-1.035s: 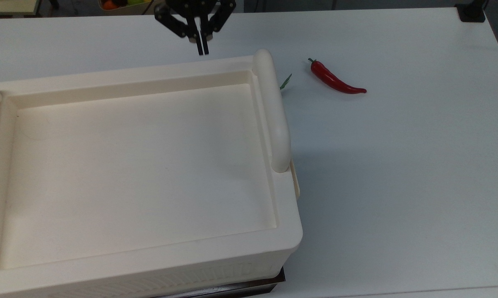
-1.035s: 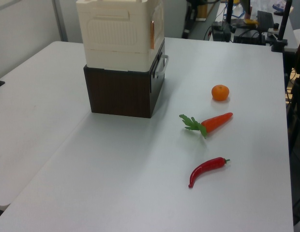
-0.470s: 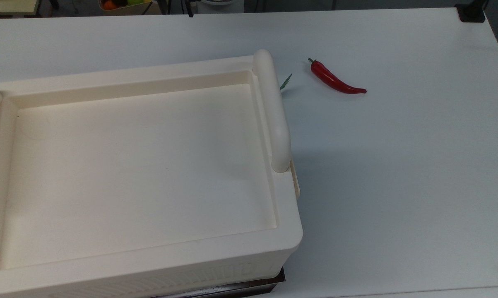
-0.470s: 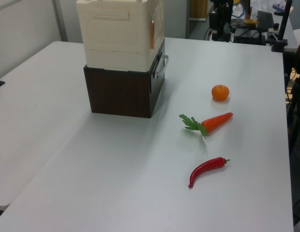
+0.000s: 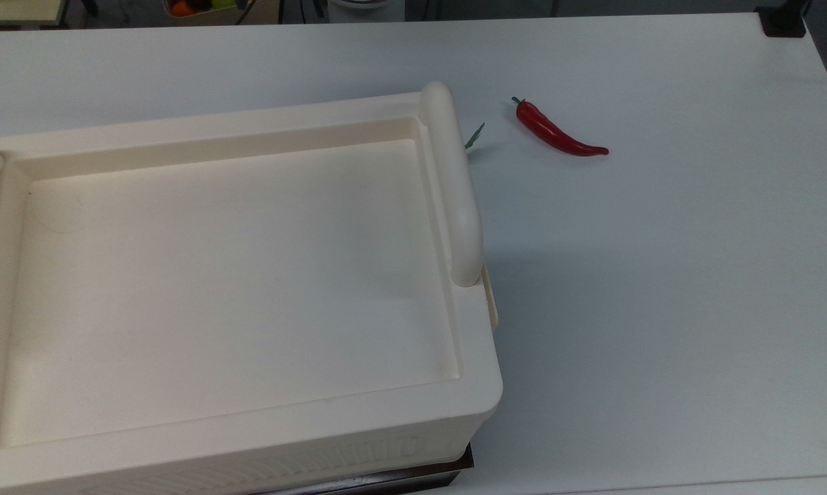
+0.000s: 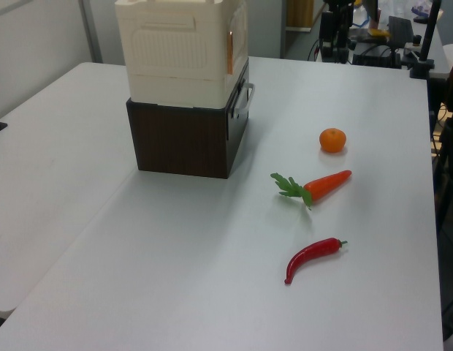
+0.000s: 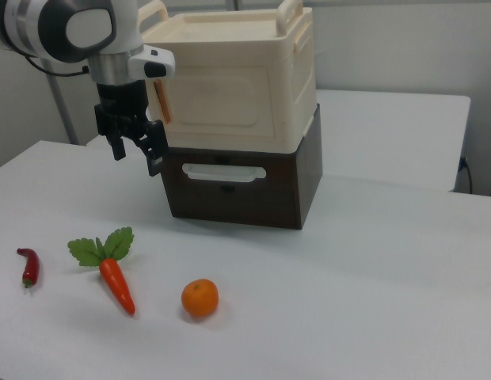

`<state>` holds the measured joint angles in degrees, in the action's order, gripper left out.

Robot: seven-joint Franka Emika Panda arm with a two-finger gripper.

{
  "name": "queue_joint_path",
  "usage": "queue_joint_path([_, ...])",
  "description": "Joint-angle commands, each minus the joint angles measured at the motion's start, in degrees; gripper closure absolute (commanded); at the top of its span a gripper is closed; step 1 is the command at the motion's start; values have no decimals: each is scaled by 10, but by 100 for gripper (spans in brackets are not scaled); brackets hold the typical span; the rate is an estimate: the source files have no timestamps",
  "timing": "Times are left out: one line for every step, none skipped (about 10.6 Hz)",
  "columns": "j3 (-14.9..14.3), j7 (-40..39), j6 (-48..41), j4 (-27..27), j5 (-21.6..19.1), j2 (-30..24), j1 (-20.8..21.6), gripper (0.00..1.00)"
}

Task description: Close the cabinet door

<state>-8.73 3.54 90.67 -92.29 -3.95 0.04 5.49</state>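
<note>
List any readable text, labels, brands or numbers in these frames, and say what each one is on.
None can be read. The cabinet, the dark brown box under it, the arm's white casing above the gripper, the table and the chilli, carrot and orange carry no legible markings.

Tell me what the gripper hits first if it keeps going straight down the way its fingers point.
Probably the carrot or the bare white table. The gripper hangs pointing downward beside the cabinet, and the carrot appears beneath it in the right view, though depth is uncertain.
</note>
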Motion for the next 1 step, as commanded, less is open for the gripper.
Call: queue_joint_path([9,11,32,-20,10,-13,-3,0])
